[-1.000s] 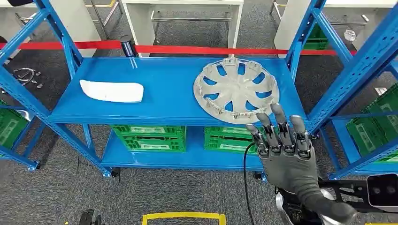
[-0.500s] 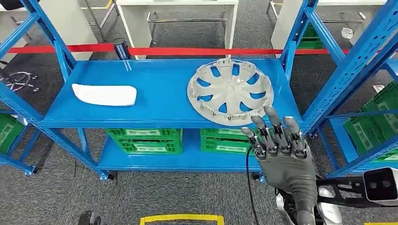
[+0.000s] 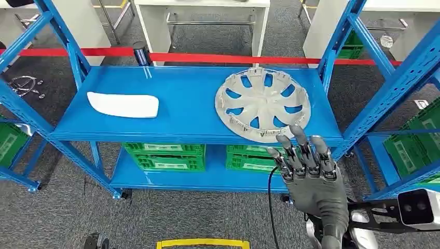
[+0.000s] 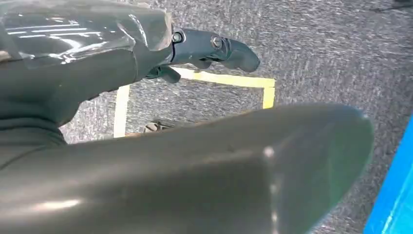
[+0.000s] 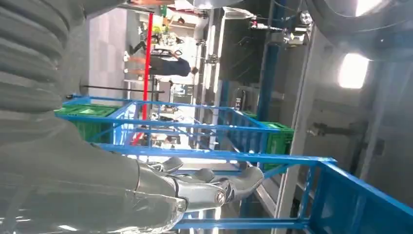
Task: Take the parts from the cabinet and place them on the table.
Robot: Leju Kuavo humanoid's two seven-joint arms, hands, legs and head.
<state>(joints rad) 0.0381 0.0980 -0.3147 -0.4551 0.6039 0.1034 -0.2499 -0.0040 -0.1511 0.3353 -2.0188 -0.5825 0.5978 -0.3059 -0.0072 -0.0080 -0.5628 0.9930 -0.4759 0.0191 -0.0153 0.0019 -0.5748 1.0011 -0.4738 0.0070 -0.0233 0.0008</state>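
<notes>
Reaching up in front of the blue metal shelf rack [image 3: 187, 136], the right hand [image 3: 311, 179] is raised with its dark fingers [image 3: 299, 136] spread apart and extended, holding nothing. The fingertips lie just at the front edge of the upper shelf, close to the near rim of the round silver plastic wheel cover [image 3: 263, 104], though contact cannot be confirmed. The wheel cover lies flat on the right half of the upper shelf, reaching close to the front edge. A white elongated plastic part [image 3: 123, 104] lies flat on the left half of the same shelf, well apart from the wheel cover. Green plastic crates [image 3: 165, 154] sit on the lower shelf beneath. A red barrier tape [image 3: 218, 56] runs behind the rack's back edge. In the left wrist view, the left hand [image 4: 146, 122] is over grey carpet with a yellow floor marking [image 4: 224, 80]; its fingers appear apart, with nothing in them.
</notes>
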